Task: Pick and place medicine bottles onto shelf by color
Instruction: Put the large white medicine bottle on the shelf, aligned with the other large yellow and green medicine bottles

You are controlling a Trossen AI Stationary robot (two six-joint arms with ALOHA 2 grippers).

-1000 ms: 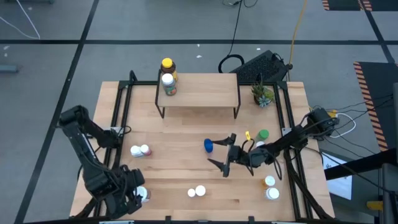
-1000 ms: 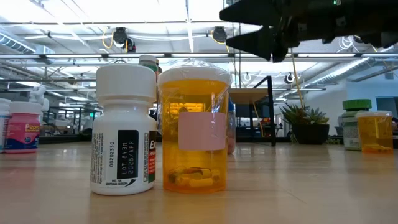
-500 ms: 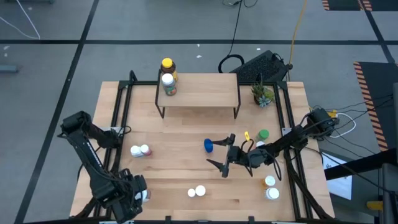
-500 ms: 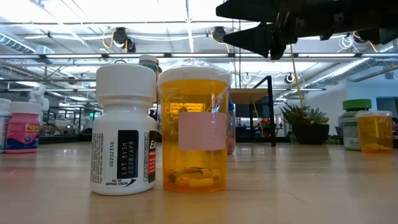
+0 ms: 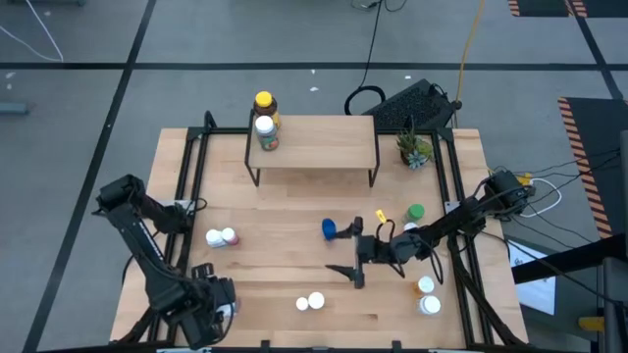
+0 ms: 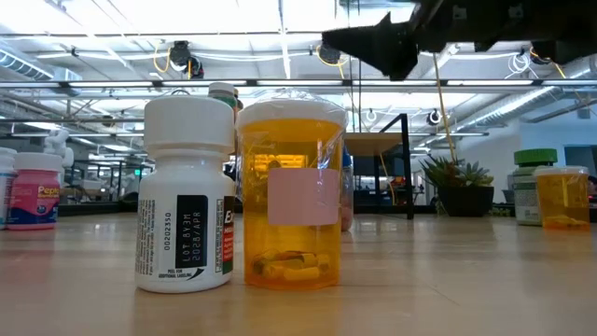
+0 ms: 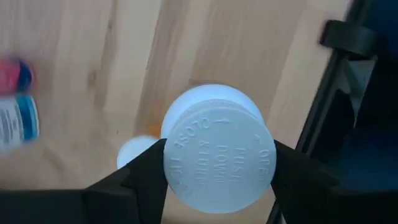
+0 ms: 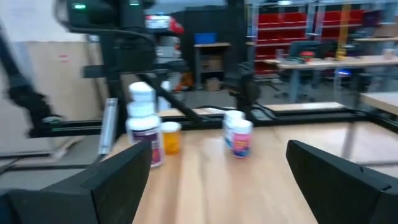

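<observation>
Left wrist view: a round, white, embossed plastic cap of a medicine bottle (image 7: 217, 158) is clamped between the dark fingers of the left gripper (image 7: 217, 180). The right gripper (image 5: 350, 251) is held wide open with nothing between its jaws, a blue-capped bottle (image 5: 329, 229) just beside one fingertip.

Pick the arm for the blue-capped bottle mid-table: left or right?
Right. The right gripper hangs open just beside the blue-capped bottle. The left gripper sits at the table's near left corner, shut on a white-capped bottle.
</observation>
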